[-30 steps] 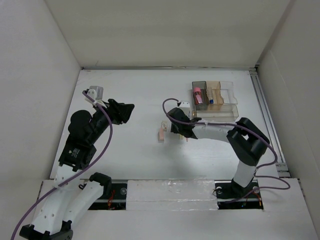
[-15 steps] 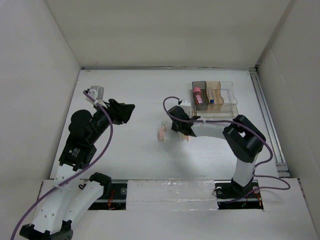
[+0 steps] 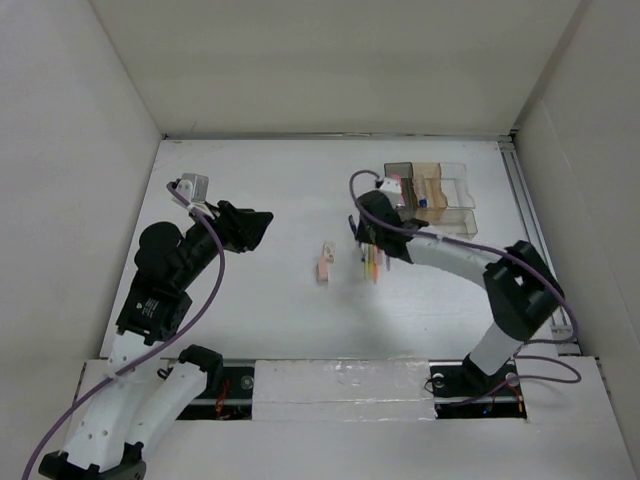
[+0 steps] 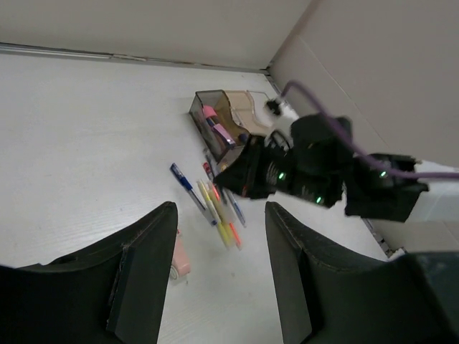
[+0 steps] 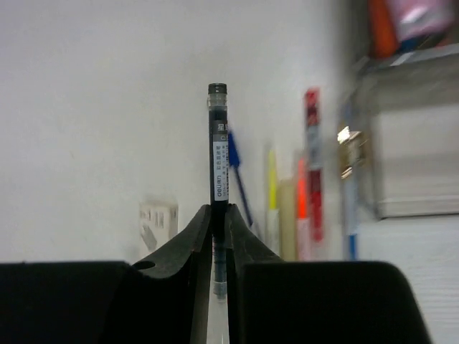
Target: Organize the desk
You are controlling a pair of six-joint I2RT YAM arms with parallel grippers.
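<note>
- The clear plastic tray [image 3: 462, 212] sits on the far right part of the desk, close to the rail. I count three compartments side by side: smoky grey, amber and clear.
- The grey compartment [image 3: 398, 185] holds a pink item lying lengthwise. Something small and blue shows in the amber one [image 3: 428, 186], but I cannot make out what it is.
- The desk [image 3: 260, 180] is a flat, matte white rectangle that fills the floor between the upright white walls. It lies under both arms, with a metal rail [image 3: 530, 235] down its right edge.
- One black pen [image 5: 217, 143] is pinched in the right gripper [image 5: 219, 211]. The jaws are closed tight on its lower barrel and the pen points straight out past the fingertips, just left of the tray.
- A loose bunch of pens [image 4: 215, 211] lies on the desk just beside that gripper, with blue, yellow, orange and red among them. They overlap and blur too much for a firm count.
- One pink eraser [image 3: 325, 263] lies beside a small whitish block on the desk, a little left of the pens.
- The left gripper [image 4: 219, 272] hangs above the left half of the desk, well apart from the pens, with its two jaws spread wide.
- There are two arms in all, one on each side.
</note>
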